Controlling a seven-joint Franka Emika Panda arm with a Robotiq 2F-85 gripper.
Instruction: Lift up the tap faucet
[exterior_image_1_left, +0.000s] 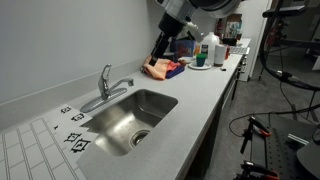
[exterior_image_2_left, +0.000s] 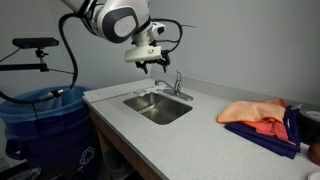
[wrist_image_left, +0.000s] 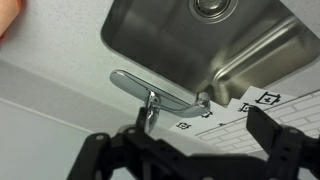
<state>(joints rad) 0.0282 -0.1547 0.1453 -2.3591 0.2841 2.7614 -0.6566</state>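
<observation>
The tap faucet (exterior_image_1_left: 106, 86) is small and chrome, with a low curved spout and a slim lever on top, and stands at the back rim of the steel sink. It also shows in an exterior view (exterior_image_2_left: 178, 85) and in the wrist view (wrist_image_left: 150, 92). My gripper (exterior_image_2_left: 150, 64) hangs in the air above the counter near the faucet and touches nothing. It also shows in an exterior view (exterior_image_1_left: 161, 47). In the wrist view its two dark fingers (wrist_image_left: 185, 152) are spread wide and empty, with the faucet between and beyond them.
The steel sink basin (exterior_image_1_left: 150, 104) is set in the grey counter (exterior_image_2_left: 200, 135). Orange and red cloths on a blue cloth (exterior_image_2_left: 255, 115) lie further along, with bottles (exterior_image_1_left: 205, 50) behind. A printed marker sheet (exterior_image_1_left: 40, 140) lies beside the sink. A blue bin (exterior_image_2_left: 45, 125) stands off the counter's end.
</observation>
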